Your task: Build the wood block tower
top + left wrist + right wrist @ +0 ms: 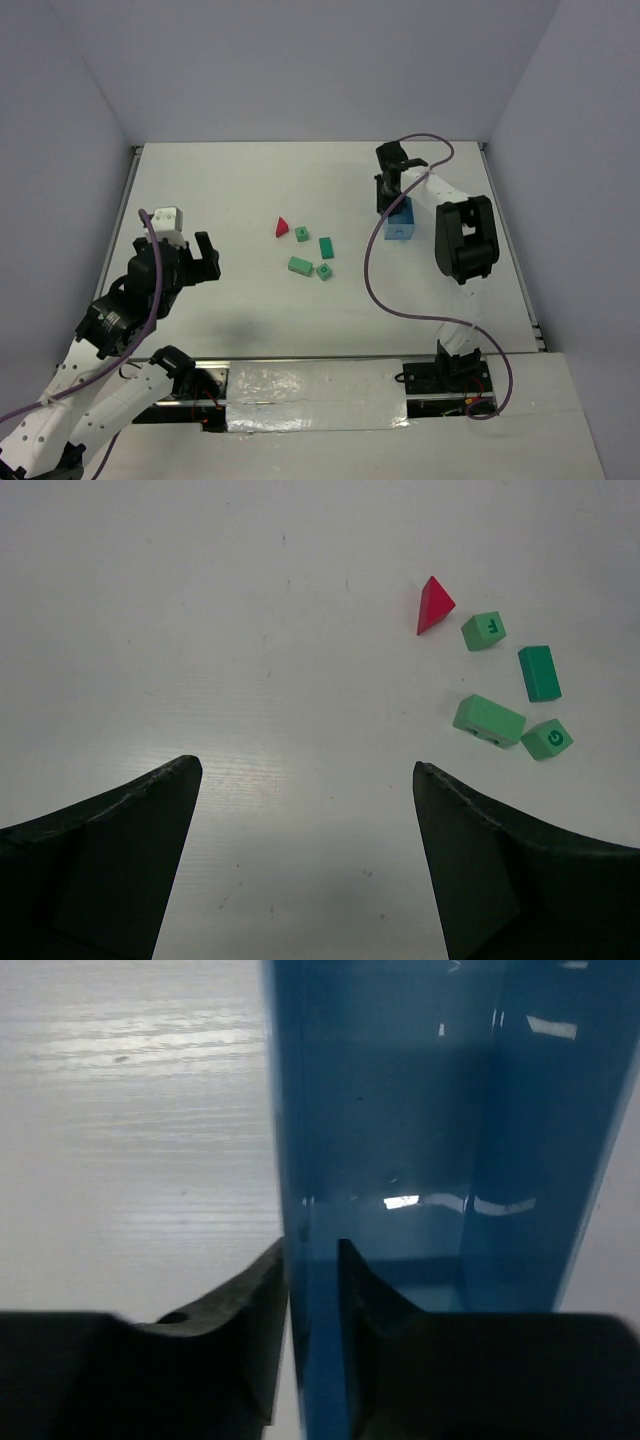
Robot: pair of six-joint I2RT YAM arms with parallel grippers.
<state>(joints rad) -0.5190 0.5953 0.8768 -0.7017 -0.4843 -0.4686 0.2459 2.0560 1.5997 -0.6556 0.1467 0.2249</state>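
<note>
Plainly, the left hand (305,768) hangs released, jaws wide, over bare bench (200,600). The long green block (489,720) lies ahead and to its right, long axis nearly along the jaws' closing line, with the red roof piece (434,604) beyond. The right hand (312,1260) is clenched on the blue tray (400,1110) wall, so the left seems freer to reach.
</note>
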